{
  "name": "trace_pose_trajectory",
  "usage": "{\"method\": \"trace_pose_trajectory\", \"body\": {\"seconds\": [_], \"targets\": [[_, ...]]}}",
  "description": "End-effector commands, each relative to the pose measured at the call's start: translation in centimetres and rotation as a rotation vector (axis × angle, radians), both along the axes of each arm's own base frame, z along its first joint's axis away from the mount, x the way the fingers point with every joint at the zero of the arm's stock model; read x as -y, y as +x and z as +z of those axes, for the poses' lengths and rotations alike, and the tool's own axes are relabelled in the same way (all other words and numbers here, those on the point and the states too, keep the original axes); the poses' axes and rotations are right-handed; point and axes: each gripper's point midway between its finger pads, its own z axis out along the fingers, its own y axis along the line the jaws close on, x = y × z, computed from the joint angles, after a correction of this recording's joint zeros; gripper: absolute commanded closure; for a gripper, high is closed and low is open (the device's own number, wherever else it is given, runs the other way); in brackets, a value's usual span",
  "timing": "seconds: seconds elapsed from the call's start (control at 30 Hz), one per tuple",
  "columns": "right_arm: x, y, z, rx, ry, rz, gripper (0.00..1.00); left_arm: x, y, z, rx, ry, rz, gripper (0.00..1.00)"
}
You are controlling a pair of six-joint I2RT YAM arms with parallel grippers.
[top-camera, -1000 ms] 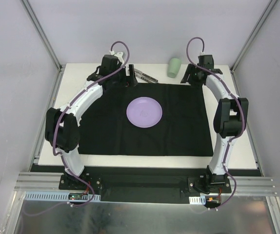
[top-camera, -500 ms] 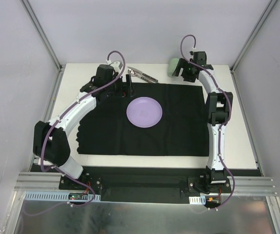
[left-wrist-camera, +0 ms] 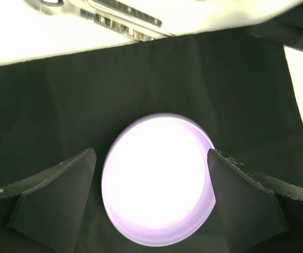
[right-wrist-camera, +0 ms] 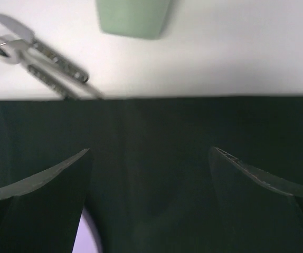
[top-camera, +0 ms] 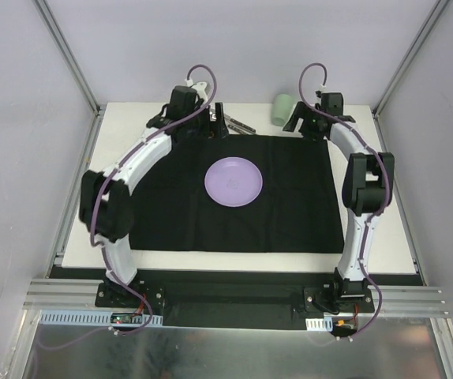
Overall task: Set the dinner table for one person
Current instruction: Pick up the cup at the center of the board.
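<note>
Left gripper (left-wrist-camera: 150, 153) and right gripper (right-wrist-camera: 150, 151) — jaws apart, empty — hover near the far edge of the table (top-camera: 396, 245). Plate (top-camera: 233, 181) sits central on mat (top-camera: 171, 209); cup (top-camera: 282, 109) and cutlery (right-wrist-camera: 40, 55) lie at that edge.

Mat (top-camera: 290, 221) open around plate (top-camera: 233, 181); cutlery (top-camera: 242, 125), cup (top-camera: 282, 110) on dinner table (top-camera: 388, 237) behind.

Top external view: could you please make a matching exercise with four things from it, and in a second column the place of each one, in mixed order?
Things:
1. lilac plate
2. green cup
3. metal cutlery
4. black cloth mat

Places:
A. on the bare dinner table, beyond the mat's far edge, towards the right
B. spread flat over the dinner table
C. in the middle of the mat
D. at the mat's far edge, close to the left arm

Pairs: 1-C, 2-A, 3-D, 4-B
</note>
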Motion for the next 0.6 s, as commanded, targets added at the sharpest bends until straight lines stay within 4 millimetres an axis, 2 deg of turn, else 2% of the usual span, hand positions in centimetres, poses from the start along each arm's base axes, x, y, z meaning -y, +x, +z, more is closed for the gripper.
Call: {"method": "trace_pose_trajectory", "body": {"seconds": [0.0,0.03,0.07,0.1,0.13,0.17,0.2,0.23,0.27,0.3,0.33,0.37,0.5,0.57], "targets": [[1.2,-2.3,14.3,0.277,-0.008,-0.048,0.05,3.0,5.2,0.9,0.075,-0.02,-0.059,0.14],[1.4,-3.4,13.6,0.248,-0.014,-0.054,0.05,3.5,6.0,0.8,0.079,-0.027,-0.065,0.16],[1.4,-4.2,14.0,0.246,-0.014,-0.055,0.05,4.4,7.8,0.6,0.09,-0.039,-0.068,0.18],[1.3,-5.7,15.6,0.254,-0.012,-0.05,0.06,4.9,8.5,0.5,0.086,-0.055,-0.064,0.23],[1.4,-6.7,15.0,0.227,-0.011,-0.051,0.06,5.5,9.1,0.3,0.084,-0.074,-0.077,0.25],[1.2,-7.7,15.4,0.227,-0.005,-0.044,0.06,6.2,10.4,-0.2,0.088,-0.089,-0.08,0.26],[1.0,-8.8,16.9,0.258,0.0,-0.035,0.06,6.8,10.9,-0.4,0.075,-0.115,-0.075,0.27],[0.7,-10.1,16.1,0.235,0.0,-0.026,0.06,7.5,11.6,1.0,0.105,-0.149,-0.086,0.27],[0.6,-10.8,16.3,0.241,0.0,-0.017,0.06,8.0,12.4,-1.3,0.069,-0.153,-0.084,0.27],[0.4,-11.8,17.4,0.262,0.0,-0.01,0.06,8.3,12.9,-1.6,0.058,-0.176,-0.071,0.27],[0.5,-12.6,16.3,0.237,-0.009,-0.008,0.06,8.8,13.4,-0.7,0.075,-0.202,-0.072,0.27],[0.4,-13.2,16.2,0.228,-0.011,-0.003,0.06,9.0,13.9,-2.6,0.046,-0.205,-0.066,0.26],[0.2,-15.1,15.1,0.191,-0.031,0.018,0.06,9.7,14.9,-3.9,0.029,-0.259,-0.04,0.26],[0.1,-15.2,14.0,0.178,-0.044,0.028,0.06,10.0,14.4,-4.4,-0.004,-0.276,-0.048,0.26]]}}
